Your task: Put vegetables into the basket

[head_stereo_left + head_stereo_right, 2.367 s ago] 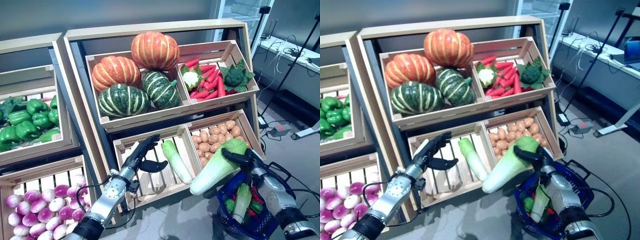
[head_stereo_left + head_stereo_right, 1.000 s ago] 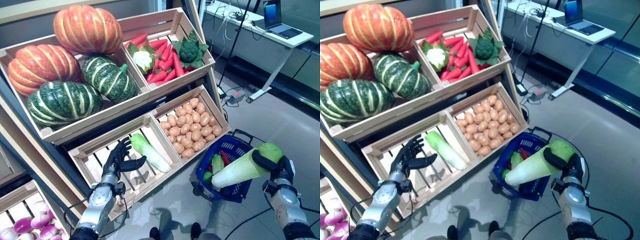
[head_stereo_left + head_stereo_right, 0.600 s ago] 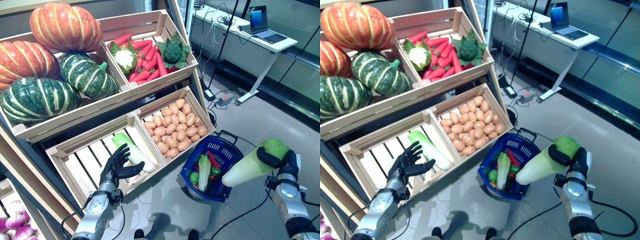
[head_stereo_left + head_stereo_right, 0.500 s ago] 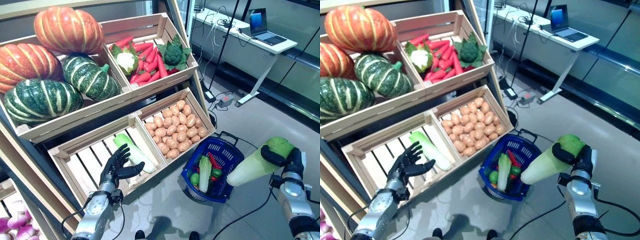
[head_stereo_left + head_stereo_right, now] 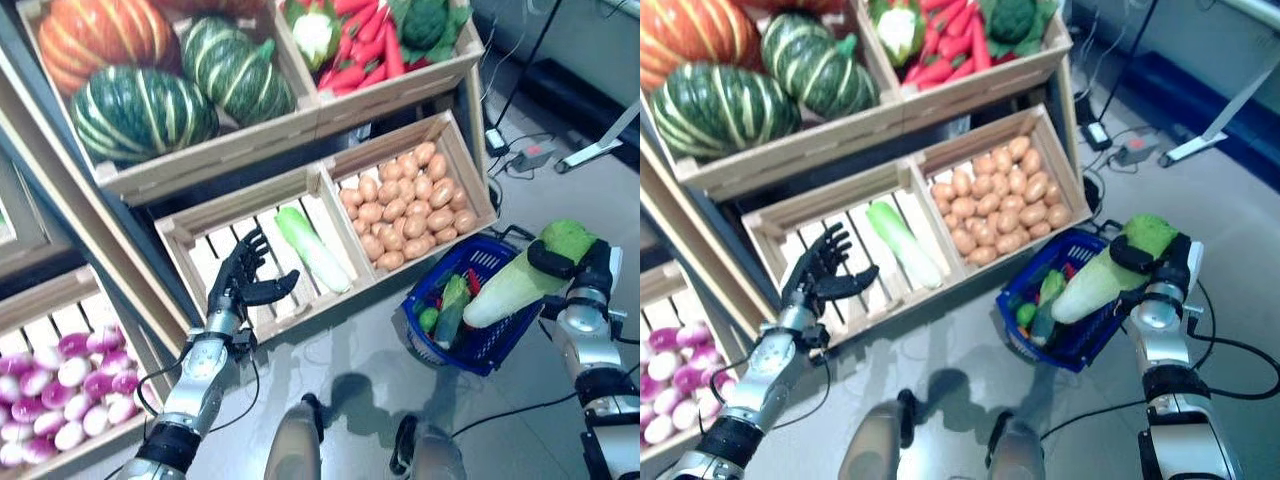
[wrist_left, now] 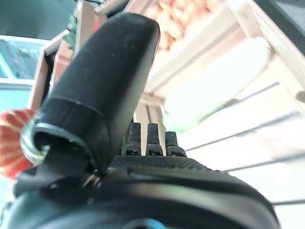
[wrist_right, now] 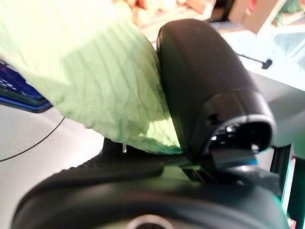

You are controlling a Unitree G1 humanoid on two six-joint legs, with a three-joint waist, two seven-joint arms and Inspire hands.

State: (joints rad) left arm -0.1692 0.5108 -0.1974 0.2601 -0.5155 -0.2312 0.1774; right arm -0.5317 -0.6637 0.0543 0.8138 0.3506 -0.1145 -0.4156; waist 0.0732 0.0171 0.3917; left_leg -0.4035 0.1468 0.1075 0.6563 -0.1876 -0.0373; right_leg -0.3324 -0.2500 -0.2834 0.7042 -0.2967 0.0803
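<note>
My right hand (image 5: 584, 268) is shut on a pale green napa cabbage (image 5: 520, 278), which it holds tilted with its white end over the right side of the blue basket (image 5: 497, 350). The cabbage also shows in the right wrist view (image 7: 86, 81), under my thumb (image 7: 200, 81). The basket stands on the floor and holds another cabbage (image 5: 456, 296), green vegetables and something red. My left hand (image 5: 240, 280) is open, with fingers spread, at the front of the slatted crate (image 5: 200, 262). A second napa cabbage (image 5: 312, 248) lies in that crate to its right.
The wooden stand (image 5: 300, 120) fills the left and top with crates. A crate of potatoes (image 5: 405, 205) stands just behind the basket. Cables and a power strip (image 5: 530, 158) lie on the grey floor to the right.
The camera has tilted down and shifted. My right hand has brought the cabbage in over the basket's right side. My left hand stays open at the slatted crate.
</note>
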